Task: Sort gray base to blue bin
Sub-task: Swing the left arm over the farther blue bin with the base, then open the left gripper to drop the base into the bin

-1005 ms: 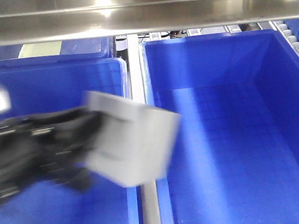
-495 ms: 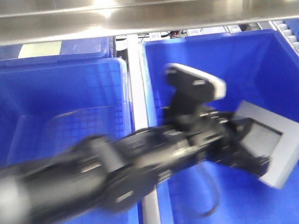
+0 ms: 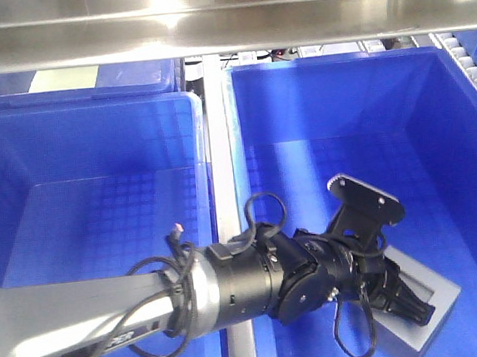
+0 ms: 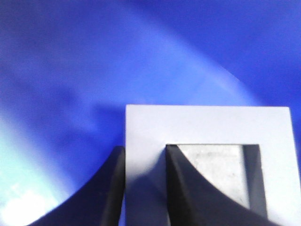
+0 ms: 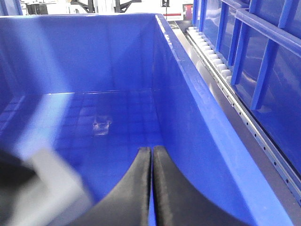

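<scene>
The gray base (image 3: 434,307) is held tilted low in the right blue bin (image 3: 340,103), just above its floor near the front, recess face up. My left gripper (image 3: 399,298) reaches across from the left and is shut on one wall of the base. In the left wrist view one finger (image 4: 110,188) is outside the base (image 4: 207,122) and the other sits in the recess, with the gripper (image 4: 143,155) clamping the wall between them. My right gripper (image 5: 151,150) is shut and empty above the same bin (image 5: 117,52). The base shows blurred at lower left (image 5: 51,183).
A second blue bin (image 3: 95,158) stands to the left, split off by a metal divider rail (image 3: 219,147). A steel beam (image 3: 225,25) crosses the top. A roller conveyor (image 5: 211,56) and blue frame run along the bin's right side.
My left arm has swung right from over the left bin into the right bin, and is lowering the gray base toward the bin floor.
</scene>
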